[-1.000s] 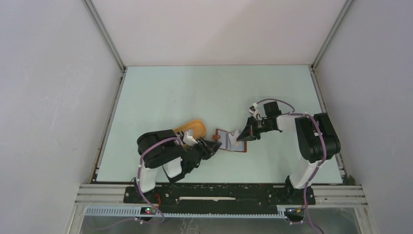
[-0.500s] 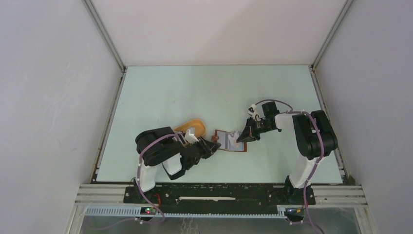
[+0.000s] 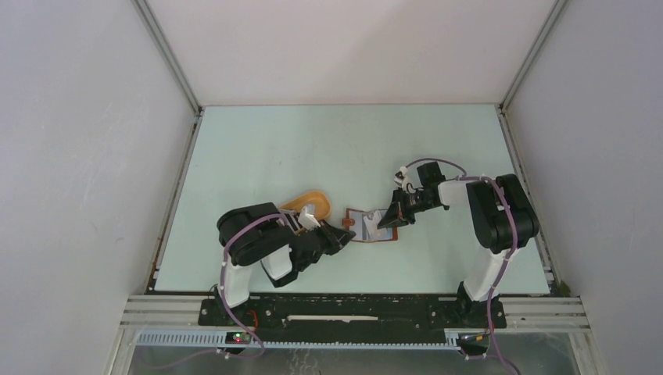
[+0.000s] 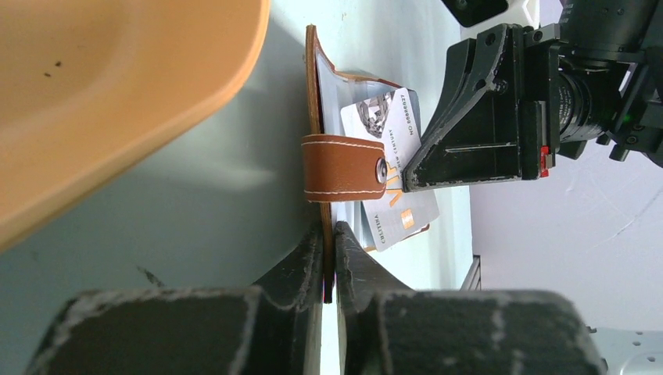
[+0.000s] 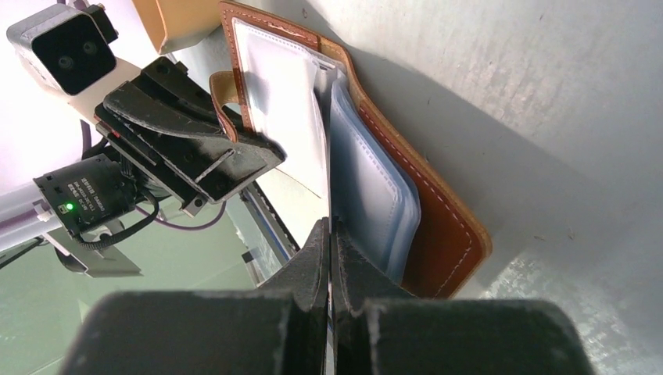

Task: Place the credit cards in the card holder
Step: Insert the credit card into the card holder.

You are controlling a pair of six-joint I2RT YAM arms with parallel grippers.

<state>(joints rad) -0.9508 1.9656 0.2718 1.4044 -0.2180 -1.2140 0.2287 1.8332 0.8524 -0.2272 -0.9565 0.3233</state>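
Note:
The card holder (image 3: 361,227) lies open on the table, brown outside and pale blue inside. In the left wrist view my left gripper (image 4: 329,242) is shut on the holder's near brown edge (image 4: 313,86), just below its snap strap (image 4: 342,168). A grey credit card (image 4: 406,219) lies slanted over the holder's inside, with the right gripper's fingers (image 4: 477,133) on its far end. In the right wrist view my right gripper (image 5: 329,234) is shut on that card, seen edge-on, beside the holder's pale blue sleeves (image 5: 367,187) and brown cover (image 5: 438,226).
An orange-yellow oval tray (image 3: 309,205) sits just left of the holder, close to the left arm; it fills the upper left of the left wrist view (image 4: 109,94). Grey walls enclose the table on three sides.
The left gripper has closed on the card holder's edge. The right gripper has shifted slightly left with the card, further over the holder.

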